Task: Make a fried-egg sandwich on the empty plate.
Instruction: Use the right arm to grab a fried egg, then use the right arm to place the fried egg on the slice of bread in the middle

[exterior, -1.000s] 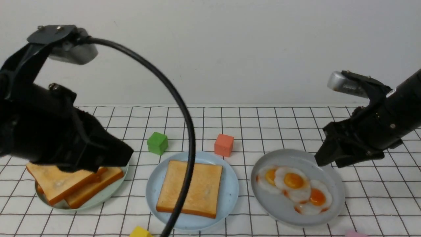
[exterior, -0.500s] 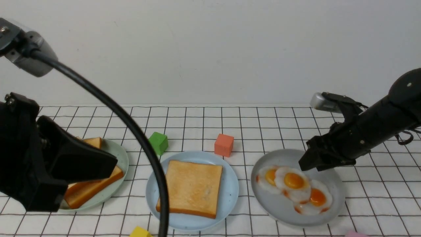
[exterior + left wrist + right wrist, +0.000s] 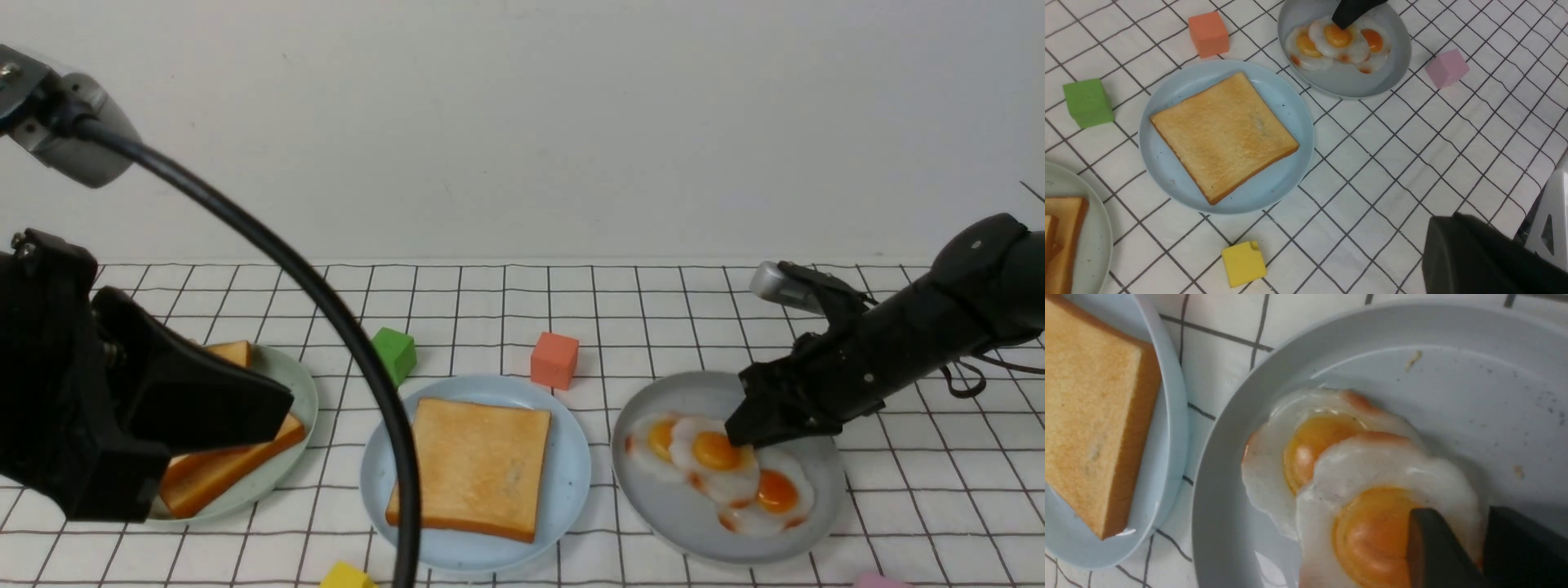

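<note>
The empty plate point(image 3: 571, 478), light blue, sits at the front centre and bears one square toast slice point(image 3: 478, 465); both also show in the left wrist view, the plate point(image 3: 1175, 87) under the toast point(image 3: 1222, 134). No fried-egg sandwich is in view. Three fried eggs overlap on the grey plate point(image 3: 694, 531) to the right. My right gripper point(image 3: 739, 433) is down on the middle egg point(image 3: 714, 457). In the right wrist view its jaws point(image 3: 1457, 514) are narrowed on that egg's point(image 3: 1372, 531) edge, one finger over the yolk. My left gripper point(image 3: 282, 407) hangs shut and empty above the left plate.
A pale green plate point(image 3: 298, 384) at the left holds at least three toast slices point(image 3: 212, 478). Small cubes lie around: green point(image 3: 394, 353), orange point(image 3: 555, 359), yellow point(image 3: 347, 576) and pink point(image 3: 1447, 67). A black cable point(image 3: 326, 269) arcs across the front of the light-blue plate.
My right gripper came down and leftward onto the middle egg and its jaws narrowed on it; the grey plate slid slightly left. My left arm pulled back early on, then held still.
</note>
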Tool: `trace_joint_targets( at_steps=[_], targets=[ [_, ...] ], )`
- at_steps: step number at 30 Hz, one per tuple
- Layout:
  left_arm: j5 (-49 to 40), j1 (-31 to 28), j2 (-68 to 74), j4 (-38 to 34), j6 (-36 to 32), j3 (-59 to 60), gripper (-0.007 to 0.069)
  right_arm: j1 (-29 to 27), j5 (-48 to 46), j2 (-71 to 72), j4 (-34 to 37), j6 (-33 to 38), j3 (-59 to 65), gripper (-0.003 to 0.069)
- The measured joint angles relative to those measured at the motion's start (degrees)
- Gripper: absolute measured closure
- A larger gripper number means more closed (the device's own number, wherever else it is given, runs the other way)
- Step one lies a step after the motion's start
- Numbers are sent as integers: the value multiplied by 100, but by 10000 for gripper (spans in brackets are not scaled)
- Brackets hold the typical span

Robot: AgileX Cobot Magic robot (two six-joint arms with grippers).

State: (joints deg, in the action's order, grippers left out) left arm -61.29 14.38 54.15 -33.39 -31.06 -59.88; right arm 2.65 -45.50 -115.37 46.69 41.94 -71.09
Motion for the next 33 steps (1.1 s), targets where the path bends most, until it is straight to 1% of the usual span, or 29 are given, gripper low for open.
trace_joint_targets(
  at_steps=[2,3,4,13,16,19,21,22,23,25,26,29,33],
  targets=[
    [0,0,0,0,14,10,638,0,27,5,-80,0,5,608],
    [0,0,0,0,14,7,638,-6,27,28,-86,0,5,633],
    [0,0,0,0,14,7,638,-26,27,55,-107,0,5,642],
    [0,0,0,88,18,11,638,-267,-11,526,-217,-73,-6,642],
    [-11,0,0,131,18,11,638,-255,-118,728,-259,-111,-95,642],
    [-148,0,-23,274,176,11,638,-67,-258,961,-261,-254,-383,642],
    [-248,0,-115,470,422,11,638,219,-295,1026,-239,-403,-646,642],
    [-287,0,-217,579,596,11,638,449,-286,1032,-198,-503,-761,642],
    [-288,0,-234,627,673,11,638,537,-271,1032,-185,-518,-806,642],
    [-316,0,-506,973,1177,11,638,1128,-140,975,-32,-661,-1063,642],
    [-324,0,-603,1093,1305,11,638,1283,-103,927,34,-698,-1136,642],
    [-388,0,-969,1539,1904,11,638,2007,14,554,204,-758,-1570,642],
    [-594,0,-1301,2007,2359,11,638,2532,74,-70,190,-838,-2009,642]
  ],
)
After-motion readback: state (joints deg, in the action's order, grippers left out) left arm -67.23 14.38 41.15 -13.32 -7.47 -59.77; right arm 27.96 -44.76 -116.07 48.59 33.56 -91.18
